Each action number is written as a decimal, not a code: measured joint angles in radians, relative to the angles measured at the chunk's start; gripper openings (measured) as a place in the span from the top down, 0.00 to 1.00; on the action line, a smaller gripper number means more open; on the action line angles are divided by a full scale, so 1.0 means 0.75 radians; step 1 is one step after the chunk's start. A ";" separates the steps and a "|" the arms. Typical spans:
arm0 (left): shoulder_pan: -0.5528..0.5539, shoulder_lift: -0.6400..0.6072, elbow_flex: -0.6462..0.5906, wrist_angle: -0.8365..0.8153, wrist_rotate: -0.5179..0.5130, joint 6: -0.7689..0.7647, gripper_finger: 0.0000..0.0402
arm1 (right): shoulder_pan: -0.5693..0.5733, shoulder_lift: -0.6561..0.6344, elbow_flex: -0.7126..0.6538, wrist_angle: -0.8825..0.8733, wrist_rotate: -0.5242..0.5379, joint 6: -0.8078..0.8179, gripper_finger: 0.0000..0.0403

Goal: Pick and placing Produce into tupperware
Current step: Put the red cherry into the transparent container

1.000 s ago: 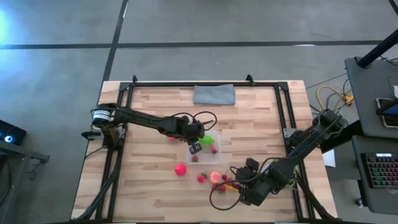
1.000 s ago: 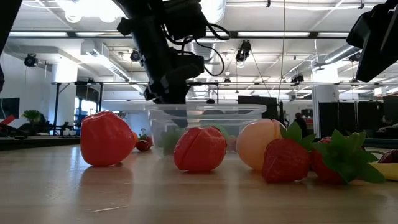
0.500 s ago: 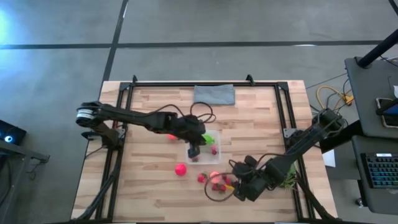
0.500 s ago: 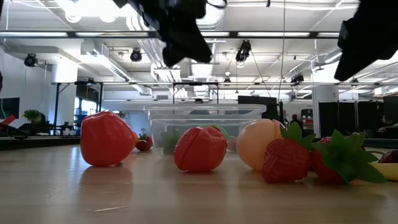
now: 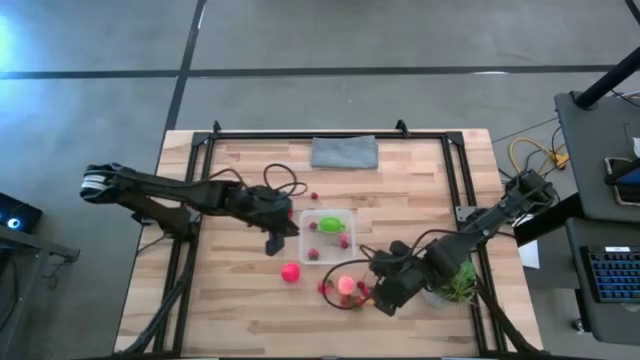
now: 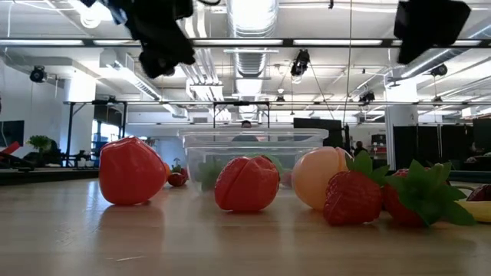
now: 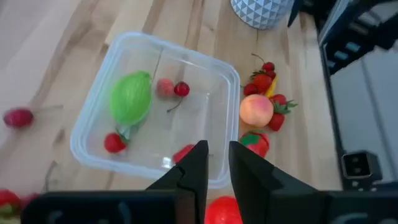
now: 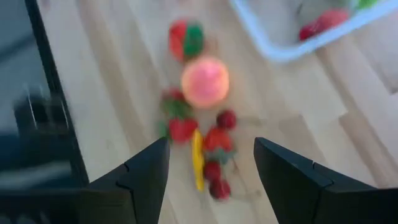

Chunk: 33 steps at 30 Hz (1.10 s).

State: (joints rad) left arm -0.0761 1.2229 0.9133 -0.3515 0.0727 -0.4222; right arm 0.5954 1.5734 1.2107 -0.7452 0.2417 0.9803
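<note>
Tupperware (image 5: 329, 235) — clear, rounded-square plastic box at mid-table; holds a glossy green fruit (image 7: 130, 98) and small red pieces, partly masked by the box walls.

Left gripper (image 7: 215, 163) — fingers nearly together, empty, above the box's edge.

Right gripper (image 8: 211, 158) — blurred, jaws spread wide, empty, over the peach ball (image 8: 205, 81) and strawberries (image 8: 180, 127) beside the box.

Bright pink ball (image 5: 290, 271) — loose, near the box.

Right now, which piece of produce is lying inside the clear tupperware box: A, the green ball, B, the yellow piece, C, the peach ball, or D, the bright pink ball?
A: the left wrist view shows the green ball lying inside the clear tupperware box, while the peach ball sits on the table outside it.
</note>
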 joint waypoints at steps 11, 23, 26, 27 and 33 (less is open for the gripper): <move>-0.046 -0.198 -0.310 0.241 -0.002 -0.104 0.88 | 0.075 0.023 -0.061 -0.146 -0.009 -0.397 0.44; -0.077 -0.237 -0.383 0.246 0.000 -0.078 0.88 | 0.079 0.178 -0.086 -0.042 -0.099 -0.689 0.44; -0.077 -0.237 -0.385 0.246 0.000 -0.050 0.88 | 0.079 0.200 -0.083 -0.033 -0.113 -0.660 0.44; -0.076 -0.237 -0.386 0.246 0.000 -0.047 0.88 | 0.079 0.210 -0.083 -0.025 -0.112 -0.644 0.44; -0.076 -0.232 -0.396 0.244 -0.001 -0.021 0.88 | 0.079 0.248 -0.092 0.044 -0.130 -0.610 0.44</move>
State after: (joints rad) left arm -0.1329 1.0492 0.6164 -0.1684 0.0723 -0.4377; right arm 0.6544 1.7595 1.1415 -0.7122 0.1440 0.5232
